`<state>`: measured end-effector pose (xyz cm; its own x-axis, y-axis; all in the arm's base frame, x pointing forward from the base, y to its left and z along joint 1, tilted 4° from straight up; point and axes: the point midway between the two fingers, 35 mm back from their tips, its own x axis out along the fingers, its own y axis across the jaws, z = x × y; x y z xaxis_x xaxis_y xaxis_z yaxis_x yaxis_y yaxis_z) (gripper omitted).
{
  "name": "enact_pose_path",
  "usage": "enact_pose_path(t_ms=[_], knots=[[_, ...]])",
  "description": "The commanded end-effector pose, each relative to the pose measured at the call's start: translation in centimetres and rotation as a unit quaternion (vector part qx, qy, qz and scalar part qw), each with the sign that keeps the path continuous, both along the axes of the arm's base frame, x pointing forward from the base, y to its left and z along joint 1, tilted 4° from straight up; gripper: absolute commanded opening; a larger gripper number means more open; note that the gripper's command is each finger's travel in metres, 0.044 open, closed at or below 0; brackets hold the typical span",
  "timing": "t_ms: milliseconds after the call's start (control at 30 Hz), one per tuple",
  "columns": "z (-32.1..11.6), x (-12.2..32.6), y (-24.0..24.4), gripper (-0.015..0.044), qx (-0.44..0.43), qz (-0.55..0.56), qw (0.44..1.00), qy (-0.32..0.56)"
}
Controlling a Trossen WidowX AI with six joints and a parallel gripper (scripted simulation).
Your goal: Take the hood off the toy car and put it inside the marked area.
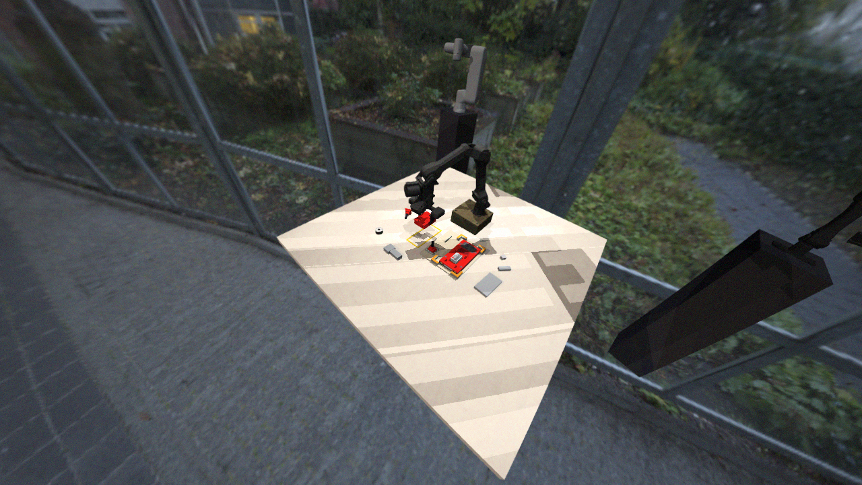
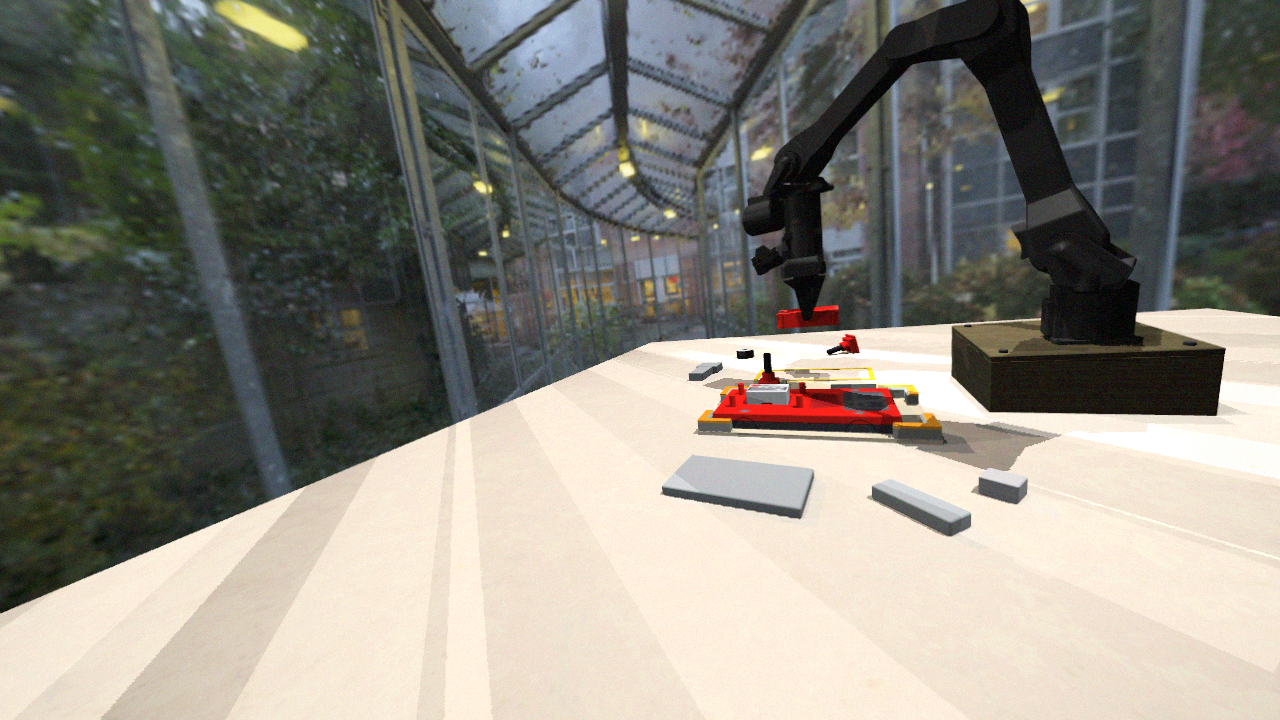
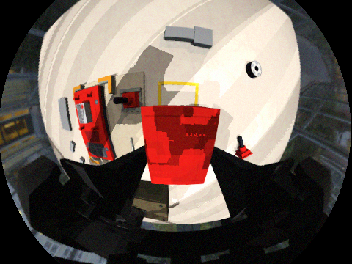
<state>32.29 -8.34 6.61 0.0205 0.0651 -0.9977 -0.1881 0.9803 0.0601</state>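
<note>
The red hood (image 1: 423,220) (image 2: 825,316) (image 3: 180,165) is off the car and in the air. My gripper (image 1: 425,215) (image 2: 807,313) (image 3: 179,149) is shut on it, one finger on each side. The marked area, a yellow outline (image 1: 418,246) (image 2: 841,368) (image 3: 178,83), lies on the table below; in the wrist view the hood hides its near part. The red toy car (image 1: 467,258) (image 2: 823,412) (image 3: 99,125) sits between orange-and-grey corner brackets, with a light grey block on its top.
A red piece with a black stick (image 1: 432,248) (image 2: 768,377) (image 3: 133,100) stands between car and outline. A similar piece (image 1: 407,211) (image 2: 848,343) (image 3: 243,152) lies beyond. A black-and-white wheel (image 1: 379,230) (image 3: 255,69), grey blocks (image 1: 392,251) (image 3: 202,36) and a grey plate (image 1: 488,283) (image 2: 738,485) lie around.
</note>
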Motion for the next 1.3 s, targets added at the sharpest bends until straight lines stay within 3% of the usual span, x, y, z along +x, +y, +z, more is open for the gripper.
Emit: enact_pose_path(t_ms=[0,1267], knots=[[-0.4,0.0,0.0,0.0,0.0,0.002,1.0,0.001],[-3.4,0.2,0.2,0.0,0.0,0.002,1.0,0.001]])
